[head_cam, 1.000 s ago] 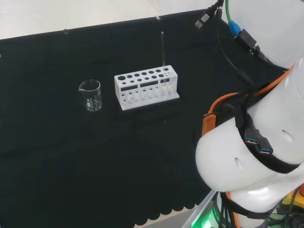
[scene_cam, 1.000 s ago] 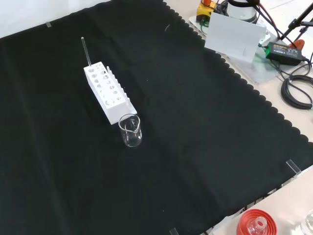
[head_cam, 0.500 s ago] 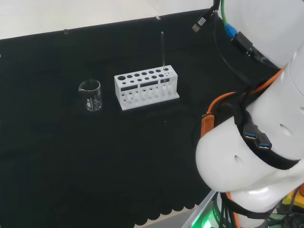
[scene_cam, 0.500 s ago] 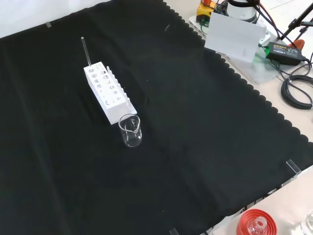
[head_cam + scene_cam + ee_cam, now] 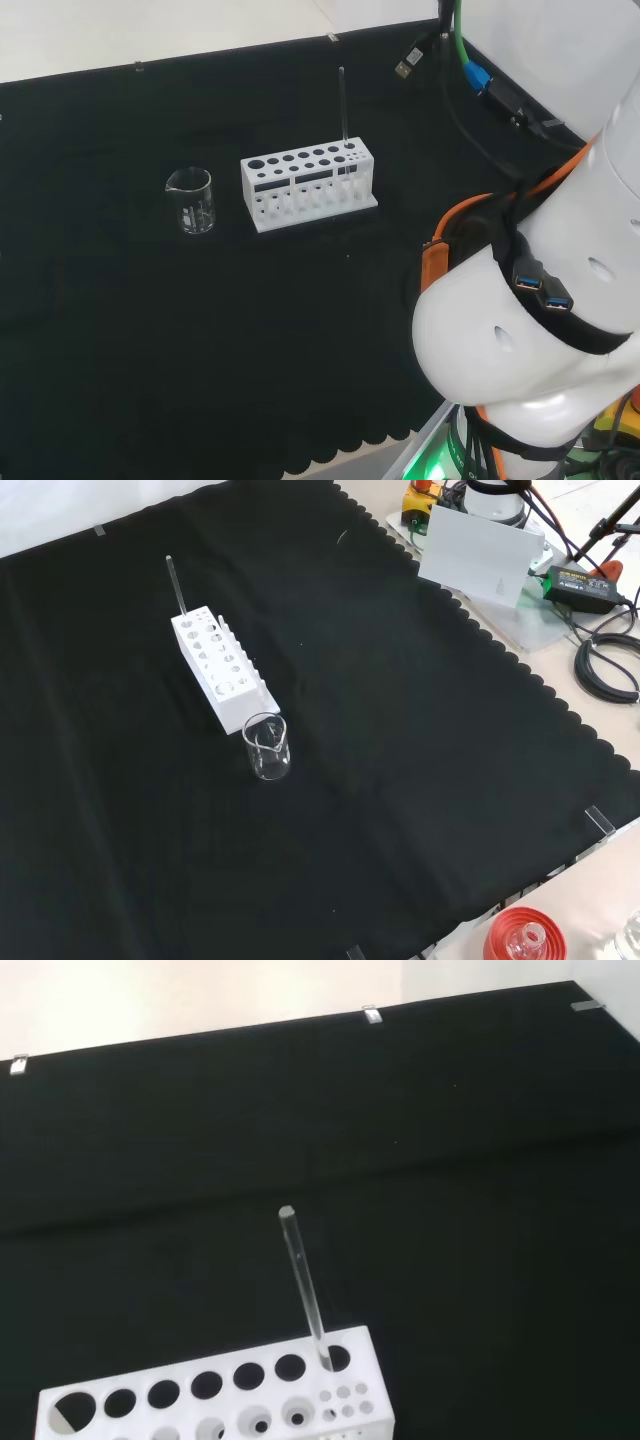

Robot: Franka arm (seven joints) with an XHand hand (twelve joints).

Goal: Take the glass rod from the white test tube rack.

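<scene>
Arm links are shifting slightly in the head view versus a second ago: the white upper link and its cables are creeping up and left, while nothing on the table is moving. I read that as the approach just getting underway, no contact yet. The thin clear glass rod (image 5: 342, 103) is sitting upright in an end hole of the white plastic test tube rack (image 5: 308, 187), at the rack's right end in the head view and its far end in the front view (image 5: 176, 586). The wrist camera is looking straight at the rod (image 5: 303, 1287), with the rack (image 5: 215, 1395) below it, so the wrist seems to be lining up on the target from some way off. Robot hand state: cannot tell, none of it is showing. Other items: a small clear glass beaker (image 5: 190, 200) is standing just beside the rack's opposite end, well apart from the rod; a red ribbed ring stand (image 5: 524, 935) with a clear flask on it is sitting off the black cloth (image 5: 400, 740) at the front view's bottom edge. Nothing is blocking the path to the rod. My main concern is the rod being thin and see-through, so a sideways knock could tip the rack.
</scene>
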